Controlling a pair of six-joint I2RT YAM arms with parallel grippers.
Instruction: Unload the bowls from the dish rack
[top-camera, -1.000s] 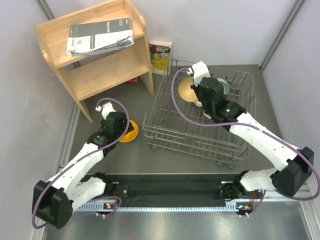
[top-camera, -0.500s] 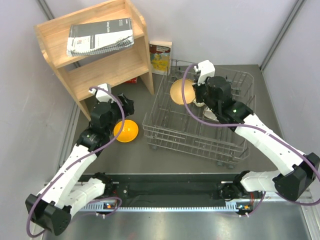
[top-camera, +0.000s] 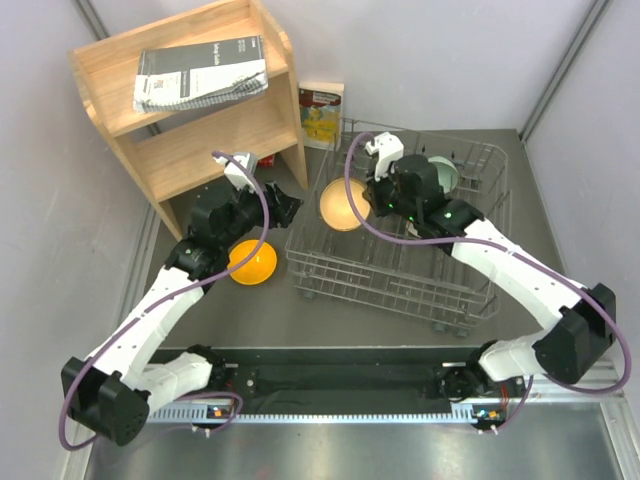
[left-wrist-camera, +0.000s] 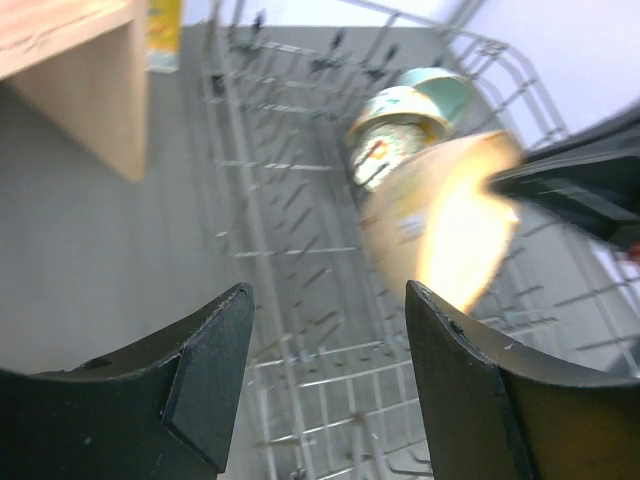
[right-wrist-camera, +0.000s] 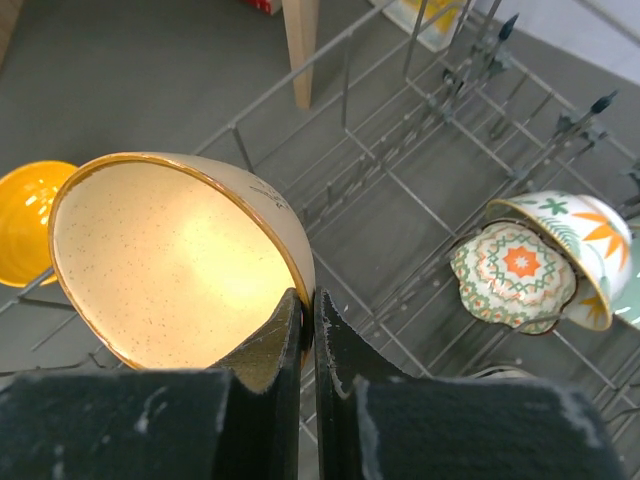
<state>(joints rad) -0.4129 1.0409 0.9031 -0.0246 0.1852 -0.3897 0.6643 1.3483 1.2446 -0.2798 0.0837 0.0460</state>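
Observation:
My right gripper is shut on the rim of the tan-peach bowl and holds it tilted above the left part of the grey wire dish rack. My left gripper is open and empty, just left of the rack, facing that bowl. The orange-yellow bowl sits on the table left of the rack. The scalloped cream floral bowl and the pale teal-green bowl stand in the rack's far right. The striped bowl is hidden.
A wooden shelf with a spiral booklet stands at the back left, close to the left arm. A yellow-and-white box leans on the back wall by the rack's corner. A small red object lies under the shelf.
My left gripper has left the orange-yellow bowl on the table and swung up and right to the rack's left edge. My right gripper has carried the tan-peach bowl leftward over the rack.

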